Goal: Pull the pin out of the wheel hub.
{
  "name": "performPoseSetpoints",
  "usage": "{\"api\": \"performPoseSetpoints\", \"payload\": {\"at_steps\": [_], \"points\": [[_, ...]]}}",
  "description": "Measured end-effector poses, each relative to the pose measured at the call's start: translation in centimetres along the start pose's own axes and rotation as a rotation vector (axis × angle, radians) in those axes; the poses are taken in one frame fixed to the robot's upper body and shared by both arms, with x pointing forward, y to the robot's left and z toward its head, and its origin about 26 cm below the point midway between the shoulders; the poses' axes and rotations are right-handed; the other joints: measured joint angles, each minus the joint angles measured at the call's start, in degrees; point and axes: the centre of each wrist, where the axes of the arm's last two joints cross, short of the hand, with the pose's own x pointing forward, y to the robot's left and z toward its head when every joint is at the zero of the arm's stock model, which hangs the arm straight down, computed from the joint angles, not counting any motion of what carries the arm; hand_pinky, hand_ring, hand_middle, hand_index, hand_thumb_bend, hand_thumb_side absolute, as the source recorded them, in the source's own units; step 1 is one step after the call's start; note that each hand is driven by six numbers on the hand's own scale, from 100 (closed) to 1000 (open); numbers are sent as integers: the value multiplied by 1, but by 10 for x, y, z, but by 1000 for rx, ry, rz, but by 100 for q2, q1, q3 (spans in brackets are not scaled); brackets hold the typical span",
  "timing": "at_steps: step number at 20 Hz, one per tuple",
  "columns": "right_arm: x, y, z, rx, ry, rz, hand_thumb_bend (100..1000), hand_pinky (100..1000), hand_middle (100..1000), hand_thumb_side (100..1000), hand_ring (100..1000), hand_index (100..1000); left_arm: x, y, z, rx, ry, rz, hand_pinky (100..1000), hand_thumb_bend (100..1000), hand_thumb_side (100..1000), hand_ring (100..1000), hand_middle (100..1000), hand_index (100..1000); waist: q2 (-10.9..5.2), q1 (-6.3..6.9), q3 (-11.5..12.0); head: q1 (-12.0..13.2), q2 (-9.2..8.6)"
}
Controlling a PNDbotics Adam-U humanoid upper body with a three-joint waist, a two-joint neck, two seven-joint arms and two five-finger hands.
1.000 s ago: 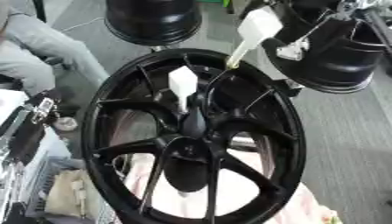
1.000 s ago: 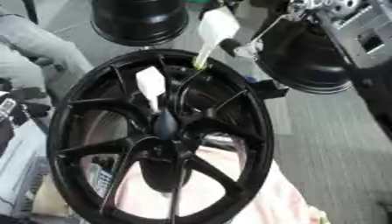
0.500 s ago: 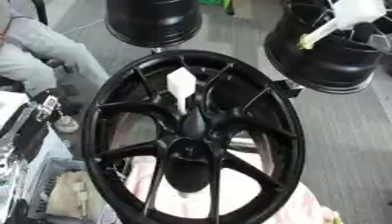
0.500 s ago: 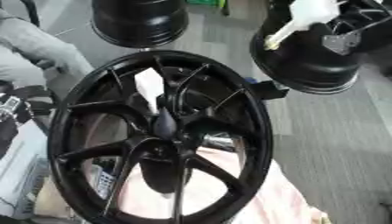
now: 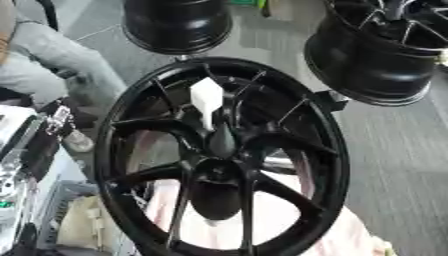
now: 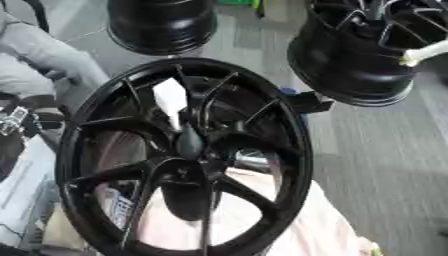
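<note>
black wheel hub (image 5: 223,160) fills the frame | one white pin (image 5: 206,97) stands in a spoke gap above its centre | another white pin (image 6: 424,52) shows only at the right edge, clear of the hub | no hand visible, grasp unknown | one pin left.

Even, fairly bright light – soft shadows, dull sheen on the black wheel hub (image 5: 223,155), slight blur throughout.
</note>
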Motion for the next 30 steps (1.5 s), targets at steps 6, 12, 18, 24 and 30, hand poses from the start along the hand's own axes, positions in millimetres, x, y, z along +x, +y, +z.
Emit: {"api": "performPoseSetpoints", "payload": {"at_steps": [6,12,18,24,30], "points": [[-52,26,46,-125,318,64,256,808,911,457,838,979,0,1,0,5,0,0,776,109,781,719,745,825,17,28,-8,-23,0],[-55,39,56,-265,415,108,263,797,901,487,826,969,0,1,1,11,-1,0,776,109,780,719,745,825,12,63,7,-68,0],[-40,42,49,-319,381,110,249,788,886,493,814,963,0,1,0,11,-1,1,776,108,779,719,744,825,-6,74,43,-89,0],[-21,46,44,-350,302,77,131,773,831,406,772,942,0,1,0,11,-1,2,776,109,779,719,744,824,-6,85,42,-88,0],[6,66,43,-388,191,-78,100,754,782,412,734,899,0,1,0,11,-2,2,776,109,779,719,744,824,10,104,46,-90,0]]}}
